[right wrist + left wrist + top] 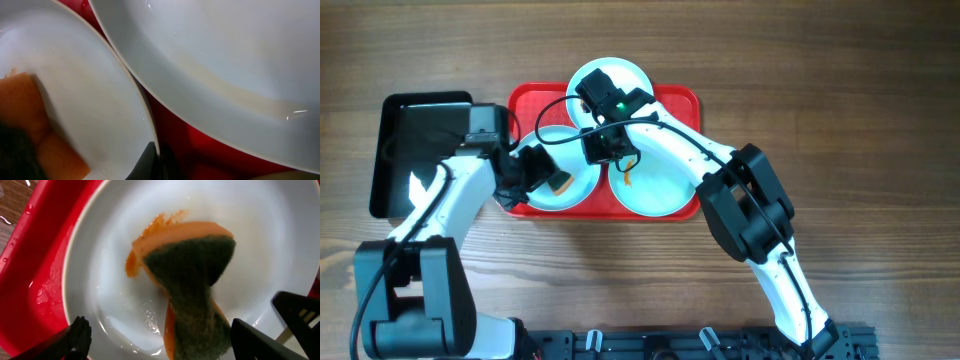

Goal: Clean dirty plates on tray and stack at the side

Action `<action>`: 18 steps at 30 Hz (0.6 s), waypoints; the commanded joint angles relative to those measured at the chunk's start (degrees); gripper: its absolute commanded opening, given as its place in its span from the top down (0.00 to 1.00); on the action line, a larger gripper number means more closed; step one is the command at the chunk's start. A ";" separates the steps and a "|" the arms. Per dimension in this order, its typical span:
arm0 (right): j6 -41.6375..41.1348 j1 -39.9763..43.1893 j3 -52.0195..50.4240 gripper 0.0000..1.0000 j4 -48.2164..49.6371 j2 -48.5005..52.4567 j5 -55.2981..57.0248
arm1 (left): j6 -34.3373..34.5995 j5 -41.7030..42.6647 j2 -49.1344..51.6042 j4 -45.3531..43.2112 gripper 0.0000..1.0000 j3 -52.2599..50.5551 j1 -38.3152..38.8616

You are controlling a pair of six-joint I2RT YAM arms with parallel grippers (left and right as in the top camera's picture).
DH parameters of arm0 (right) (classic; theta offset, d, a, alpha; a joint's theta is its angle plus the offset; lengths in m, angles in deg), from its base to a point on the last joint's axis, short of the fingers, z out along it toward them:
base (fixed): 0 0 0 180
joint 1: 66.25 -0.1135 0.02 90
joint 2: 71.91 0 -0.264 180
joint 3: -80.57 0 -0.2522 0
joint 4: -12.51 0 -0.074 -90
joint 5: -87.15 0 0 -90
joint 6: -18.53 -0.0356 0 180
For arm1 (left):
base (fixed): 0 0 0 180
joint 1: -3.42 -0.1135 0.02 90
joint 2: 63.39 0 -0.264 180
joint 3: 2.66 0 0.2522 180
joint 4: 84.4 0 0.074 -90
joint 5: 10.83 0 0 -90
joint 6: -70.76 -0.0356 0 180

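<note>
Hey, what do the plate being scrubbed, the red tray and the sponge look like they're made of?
The plate looks like glazed ceramic or melamine, which is unclear: smooth, glossy, wet highlights. The red tray seems moulded plastic: uniform colour, shiny, rounded rim. The sponge is orange foam backed with dark green fibrous scourer.

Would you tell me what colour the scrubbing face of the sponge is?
Dark green, backed by an orange body. The sponge shows best in the left wrist view.
</note>
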 commanded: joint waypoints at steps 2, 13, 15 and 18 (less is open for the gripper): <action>-1.22 0.50 1.05 0.96 -0.35 2.01 1.46 | 2.27 -7.37 0.33 1.75 0.12 3.19 3.56; -1.66 0.50 1.03 0.96 -0.35 2.01 0.81 | 2.99 -7.28 0.33 7.02 0.00 9.97 4.22; -1.66 0.50 1.03 0.96 -0.70 2.01 0.81 | 2.99 -4.87 0.33 6.60 0.00 9.97 4.39; -1.64 0.50 1.03 0.96 -0.96 2.01 0.81 | 3.13 -4.66 0.81 5.64 0.04 9.94 4.39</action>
